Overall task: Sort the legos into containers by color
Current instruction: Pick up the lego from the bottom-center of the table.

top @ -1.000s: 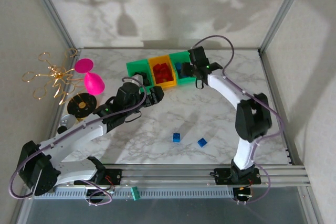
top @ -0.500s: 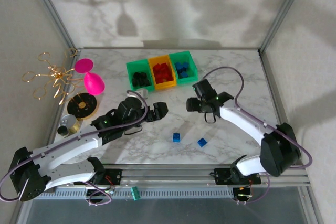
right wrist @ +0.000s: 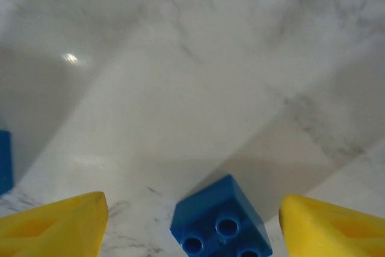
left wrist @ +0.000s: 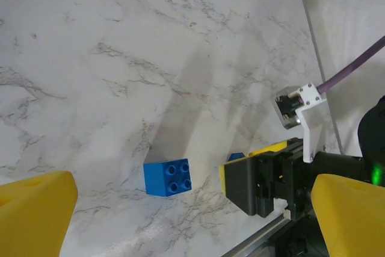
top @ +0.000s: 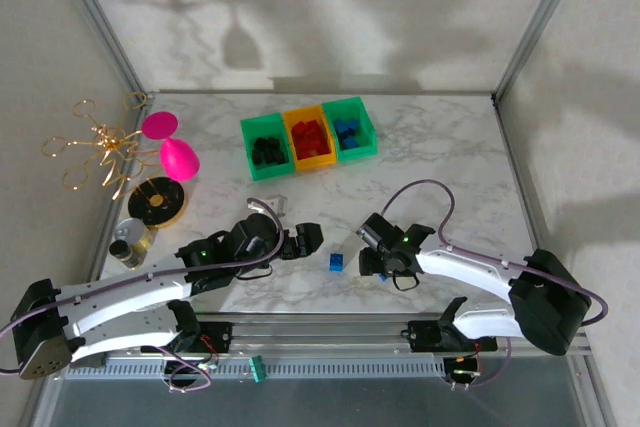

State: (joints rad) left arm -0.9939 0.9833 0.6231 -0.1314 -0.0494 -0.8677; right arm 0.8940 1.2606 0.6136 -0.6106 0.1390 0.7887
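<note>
right tool [top: 377, 268] left the bins [top: 243, 129] for a blue lego [right wrist: 221, 224]; left tool [top: 310, 238] retreated.

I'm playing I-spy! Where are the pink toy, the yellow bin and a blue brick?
pink toy [top: 179, 159], top view, its round body.
yellow bin [top: 317, 163], top view, its near wall.
blue brick [right wrist: 221, 224], right wrist view, its studded top.

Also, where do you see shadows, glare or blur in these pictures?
Top external: soft, goblet-shaped shadow on the back wall. Right wrist: small glare spot on the table, yellow fingertips slightly blurred. Left wrist: sharp, grey shadow bands across the table.
</note>
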